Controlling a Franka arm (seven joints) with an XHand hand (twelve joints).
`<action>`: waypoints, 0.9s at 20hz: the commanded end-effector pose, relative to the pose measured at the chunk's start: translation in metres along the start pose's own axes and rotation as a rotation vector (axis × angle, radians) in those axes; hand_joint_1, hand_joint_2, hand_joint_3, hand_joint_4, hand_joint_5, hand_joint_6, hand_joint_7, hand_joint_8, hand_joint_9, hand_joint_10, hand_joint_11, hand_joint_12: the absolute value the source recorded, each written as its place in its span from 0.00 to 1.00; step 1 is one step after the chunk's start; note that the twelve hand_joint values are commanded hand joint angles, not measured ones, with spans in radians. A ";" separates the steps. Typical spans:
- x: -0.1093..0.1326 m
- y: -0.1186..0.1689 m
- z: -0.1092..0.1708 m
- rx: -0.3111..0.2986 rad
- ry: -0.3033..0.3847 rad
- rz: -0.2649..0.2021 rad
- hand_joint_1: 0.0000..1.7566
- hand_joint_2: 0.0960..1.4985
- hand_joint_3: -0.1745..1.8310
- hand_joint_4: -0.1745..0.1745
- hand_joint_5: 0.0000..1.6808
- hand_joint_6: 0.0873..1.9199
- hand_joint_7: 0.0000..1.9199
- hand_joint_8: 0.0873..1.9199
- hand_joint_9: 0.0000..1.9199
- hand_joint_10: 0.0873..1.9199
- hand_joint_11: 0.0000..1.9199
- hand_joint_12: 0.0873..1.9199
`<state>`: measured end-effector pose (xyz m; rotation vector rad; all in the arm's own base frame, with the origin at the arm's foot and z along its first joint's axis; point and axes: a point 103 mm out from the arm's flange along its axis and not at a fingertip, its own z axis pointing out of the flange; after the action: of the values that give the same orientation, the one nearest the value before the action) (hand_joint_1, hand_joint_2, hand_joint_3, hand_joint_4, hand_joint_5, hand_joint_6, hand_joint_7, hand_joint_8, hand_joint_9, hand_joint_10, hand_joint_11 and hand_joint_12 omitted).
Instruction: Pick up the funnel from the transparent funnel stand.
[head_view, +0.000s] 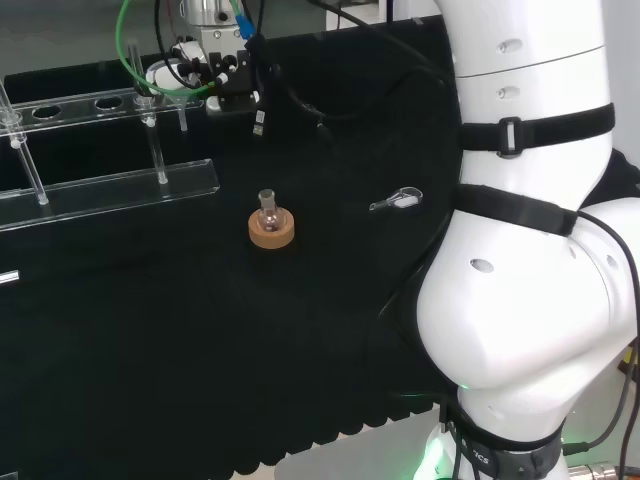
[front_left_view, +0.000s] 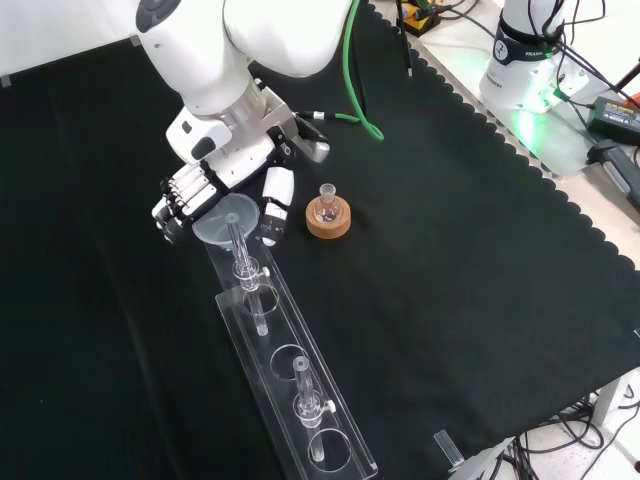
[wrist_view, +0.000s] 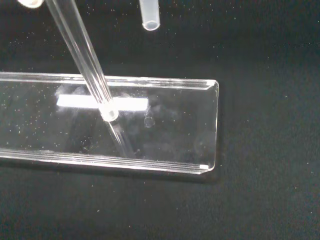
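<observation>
One hand (front_left_view: 215, 185) is in play, seen in the front view at the far end of the transparent funnel stand (front_left_view: 290, 385), its fingers (front_left_view: 180, 192) curled behind the funnel's rim and the thumb (front_left_view: 273, 205) reaching down on the side toward the cork ring. Whether fingers and thumb actually bear on the funnel (front_left_view: 226, 218) cannot be told from this angle; the hand reads as partly closed about it, not spread.

Risks, as judged from this position:
- The funnel's stem (wrist_view: 85, 60) passes down through the stand's top rail. A lift that is not straight up would bind the stem in its hole and drag or tip the stand.
- A closure on the thin rim alone could let the funnel slip or tilt out.
- The small flask on its cork ring (front_left_view: 328, 222) stands just beside the thumb; a sideways swing could knock it.

Position of the funnel: seated in the stand's end hole, mouth upward, directly under and between the curled fingers and thumb.
</observation>
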<state>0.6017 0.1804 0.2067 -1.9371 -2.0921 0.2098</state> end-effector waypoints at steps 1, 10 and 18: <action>0.008 -0.001 0.004 -0.016 -0.032 0.002 0.01 0.58 0.10 0.55 0.00 0.00 0.00 0.00 0.00 0.00 0.00 0.26; 0.019 -0.001 0.004 -0.153 -0.077 0.005 0.00 0.61 0.11 0.37 0.04 0.00 0.01 0.00 0.04 0.22 0.00 0.72; 0.029 0.005 0.003 -0.204 -0.098 0.011 0.01 0.62 0.11 0.01 0.15 0.00 0.00 0.29 0.08 0.55 0.07 0.81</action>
<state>0.6032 0.2033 0.2051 -2.0744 -2.2305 0.0936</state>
